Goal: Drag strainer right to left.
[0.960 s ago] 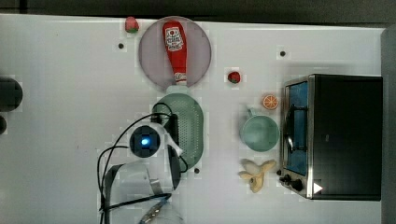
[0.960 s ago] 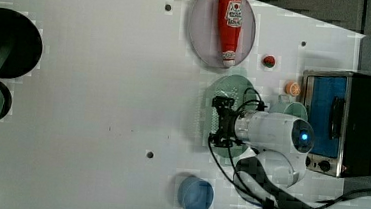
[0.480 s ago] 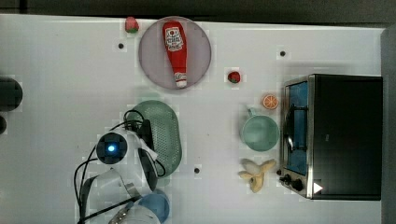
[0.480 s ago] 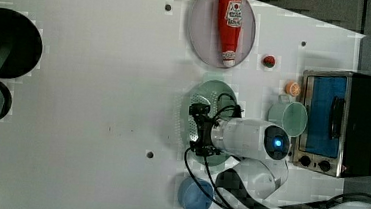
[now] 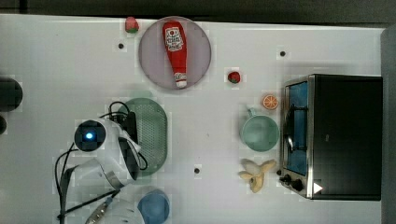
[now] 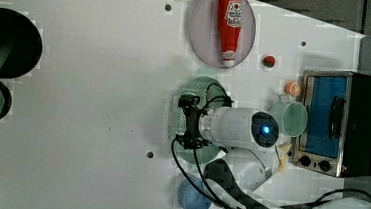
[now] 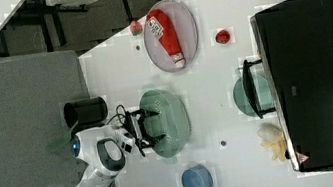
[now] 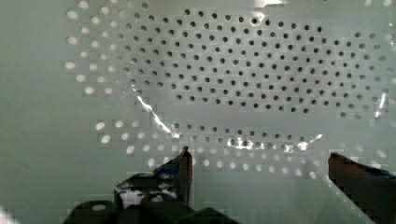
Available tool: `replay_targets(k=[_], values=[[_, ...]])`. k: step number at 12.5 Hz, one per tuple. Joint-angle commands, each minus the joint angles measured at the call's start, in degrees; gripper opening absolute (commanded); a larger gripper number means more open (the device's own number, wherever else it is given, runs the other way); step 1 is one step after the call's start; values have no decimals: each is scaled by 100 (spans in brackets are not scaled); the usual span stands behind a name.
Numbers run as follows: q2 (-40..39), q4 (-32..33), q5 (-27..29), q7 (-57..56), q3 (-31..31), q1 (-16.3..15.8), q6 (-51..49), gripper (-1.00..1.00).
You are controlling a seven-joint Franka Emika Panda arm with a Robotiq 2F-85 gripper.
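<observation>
The strainer (image 5: pixel 155 135) is a pale mint-green oval colander lying on the white table, below the plate in the top view. My gripper (image 5: pixel 129 140) reaches down into its left half in the top view. In the right view the gripper (image 7: pixel 157 124) stands open, with both fingers spread inside the strainer (image 7: pixel 173 117). The left view shows the gripper (image 6: pixel 186 122) over the strainer (image 6: pixel 197 87). Up close in the wrist view, the two dark fingertips (image 8: pixel 183 170) rest apart against the strainer's holed floor (image 8: pixel 233 84), with nothing held between them.
A ketchup bottle (image 5: pixel 175 51) lies on a round plate (image 5: pixel 201 51). A mint cup (image 5: pixel 259 133), orange slice (image 5: pixel 270 101), banana (image 5: pixel 254 173) and toaster oven (image 5: pixel 341 135) stand at the top view's right. A blue bowl (image 5: pixel 153 207) sits near the arm's base.
The gripper and the strainer have slid together toward the top view's left, away from the mint cup. The fingers stayed open throughout.
</observation>
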State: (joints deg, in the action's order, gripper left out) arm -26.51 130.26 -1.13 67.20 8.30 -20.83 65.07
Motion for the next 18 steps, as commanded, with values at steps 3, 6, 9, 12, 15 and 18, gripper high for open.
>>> replay_targets(k=[3,6,9,12,15,18], values=[[-354,-660,117,997,-10,-479,-124,100],[-606,-1047,351,1162,-4,-749,-154,100],[-795,-1398,585,1181,-2,-967,-305,100],[-909,-1660,675,1199,-3,-1135,-422,100],[-937,-1783,794,1310,-2,-1246,-446,100],[-921,-1813,830,1425,-14,-1302,-462,100]])
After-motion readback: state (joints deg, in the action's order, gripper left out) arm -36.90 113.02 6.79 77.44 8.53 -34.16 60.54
